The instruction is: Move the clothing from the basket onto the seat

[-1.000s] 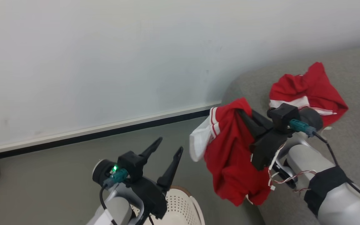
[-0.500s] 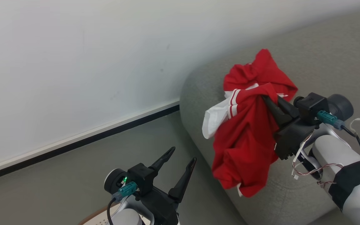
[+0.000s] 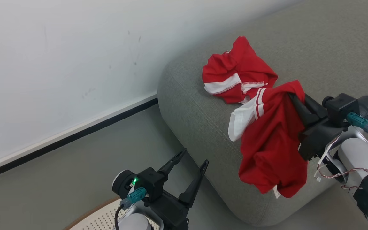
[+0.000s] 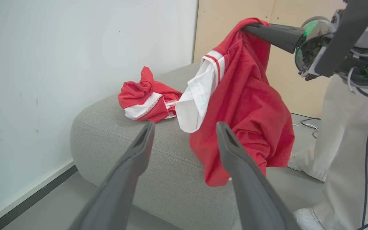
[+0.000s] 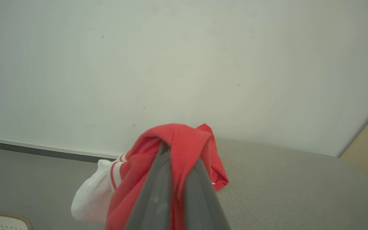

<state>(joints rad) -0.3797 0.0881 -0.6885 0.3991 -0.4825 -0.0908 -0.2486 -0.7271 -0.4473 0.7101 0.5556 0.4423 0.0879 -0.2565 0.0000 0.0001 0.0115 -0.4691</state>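
White wall [image 3: 75,64], dark skirting, grey floor [image 3: 59,172]. Grey seat [image 3: 196,105] runs in from the right.

Head view. Right fingers [image 3: 302,107] pinched together on a fold of a red shirt [image 3: 273,150], tips buried in the cloth. Shirt hangs free below them, with the white striped sleeve flopping left and the hem dangling past the seat's near edge. Held high, I'd guess, so the cloth clears that edge before it is let down. Other garment [image 3: 235,76], red with a white band, lies crumpled on the seat top just beyond. The sleeve is close to it; touching or not, can't tell. Left fingers [image 3: 196,184] are spread wide with nothing in them, low beside the seat, and look parked out of the way. A corner of the basket [image 3: 104,218] shows under that arm.

Left wrist view. Looking out between the spread fingers at the seat's end. Shirt drapes from the right fingers above the cushion, its lower half hanging in front of the seat's face. Person [image 4: 347,143] in pale trousers and white shoes stands behind, by a wood panel [image 4: 235,38].

Right wrist view. Fingers closed, red cloth humped over the tips, sleeve hanging left. Seat top lies ahead. My read is that release should wait until the shirt is over the cushion, or it may slide to the floor.
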